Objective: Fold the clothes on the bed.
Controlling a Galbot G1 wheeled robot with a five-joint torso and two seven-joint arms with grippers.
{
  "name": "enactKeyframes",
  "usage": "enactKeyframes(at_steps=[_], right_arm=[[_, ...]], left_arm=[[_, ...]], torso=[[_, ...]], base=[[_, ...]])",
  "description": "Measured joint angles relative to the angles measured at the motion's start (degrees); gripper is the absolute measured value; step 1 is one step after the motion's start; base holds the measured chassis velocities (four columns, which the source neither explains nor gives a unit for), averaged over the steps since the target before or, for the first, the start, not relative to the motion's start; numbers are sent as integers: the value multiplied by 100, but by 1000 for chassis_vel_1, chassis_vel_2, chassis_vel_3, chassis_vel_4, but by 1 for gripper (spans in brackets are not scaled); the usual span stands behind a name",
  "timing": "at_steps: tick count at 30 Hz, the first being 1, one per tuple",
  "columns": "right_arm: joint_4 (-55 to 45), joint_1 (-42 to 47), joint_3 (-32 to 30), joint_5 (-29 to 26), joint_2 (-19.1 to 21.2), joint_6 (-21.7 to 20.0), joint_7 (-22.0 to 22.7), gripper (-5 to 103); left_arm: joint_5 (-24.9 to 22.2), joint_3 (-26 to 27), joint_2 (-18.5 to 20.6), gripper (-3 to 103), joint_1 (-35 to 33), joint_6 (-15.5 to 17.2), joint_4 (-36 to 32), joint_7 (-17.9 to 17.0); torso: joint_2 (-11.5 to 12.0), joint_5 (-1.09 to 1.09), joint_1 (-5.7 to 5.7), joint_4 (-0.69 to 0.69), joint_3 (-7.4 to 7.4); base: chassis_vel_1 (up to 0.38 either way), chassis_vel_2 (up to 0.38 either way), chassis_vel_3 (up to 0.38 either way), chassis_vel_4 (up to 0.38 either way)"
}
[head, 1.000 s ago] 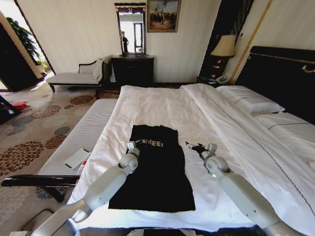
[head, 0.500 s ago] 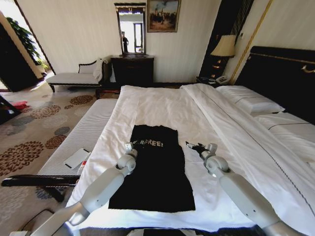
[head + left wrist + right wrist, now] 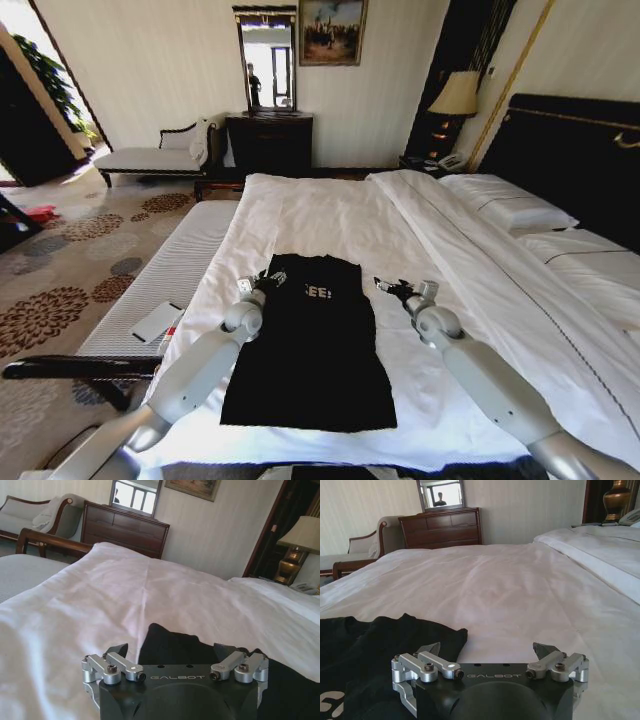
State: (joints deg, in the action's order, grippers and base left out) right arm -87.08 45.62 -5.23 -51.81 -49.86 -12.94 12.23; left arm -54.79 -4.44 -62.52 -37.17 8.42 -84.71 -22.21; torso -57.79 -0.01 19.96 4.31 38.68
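Observation:
The clothes, a black T-shirt with white chest lettering, lie flat near the foot of the white bed. My left gripper is open at the shirt's far left corner, low over the fabric; in the left wrist view the left gripper has its jaws spread either side of the shirt's edge. My right gripper is open just beyond the shirt's far right corner, over bare sheet. In the right wrist view the right gripper has the shirt on one side and white sheet on the other.
A pale bench with a white pad runs along the bed's left side. Pillows and the dark headboard are on the right. A chaise, a dresser and a lamp stand by the far wall.
My left gripper has slid left and a little farther away to the shirt's corner, now covering part of the lettering. The right gripper has edged slightly farther up the bed.

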Motion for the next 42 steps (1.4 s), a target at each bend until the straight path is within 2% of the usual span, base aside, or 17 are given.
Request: enactKeyframes(at_steps=[2,8,21,27,30,36,42], right_arm=[[65,-32,46,-9,-21,82,-65,100],[199,-36,82,-56,-51,264,-103,100],[161,-2,50,-107,-67,241,94,100],[199,-8,48,-136,-69,257,101,100],[201,9,48,-136,-74,260,101,100],[255,-89,145,-138,-77,261,101,100],[384,-395,438,-161,-134,261,101,100]], left_arm=[[1,61,12,99,3,0,91,49],[10,150,15,100,-12,-6,234,126],[8,188,-16,100,37,-18,278,205],[-1,165,-97,100,114,-17,497,287],[-159,159,-137,100,190,97,627,327],[-313,196,-232,100,379,185,1138,538],[-323,371,-234,100,567,148,1602,884]], torso=[[0,0,0,-2,0],[0,0,0,0,0],[0,0,1,0,0],[0,1,2,0,0],[0,1,-1,1,0],[0,0,-1,2,0],[0,1,0,-4,0]], base=[[0,0,0,0],[0,0,0,0],[-25,28,32,-33],[-5,5,10,-6],[0,0,0,0],[0,0,0,0],[0,0,0,0]])
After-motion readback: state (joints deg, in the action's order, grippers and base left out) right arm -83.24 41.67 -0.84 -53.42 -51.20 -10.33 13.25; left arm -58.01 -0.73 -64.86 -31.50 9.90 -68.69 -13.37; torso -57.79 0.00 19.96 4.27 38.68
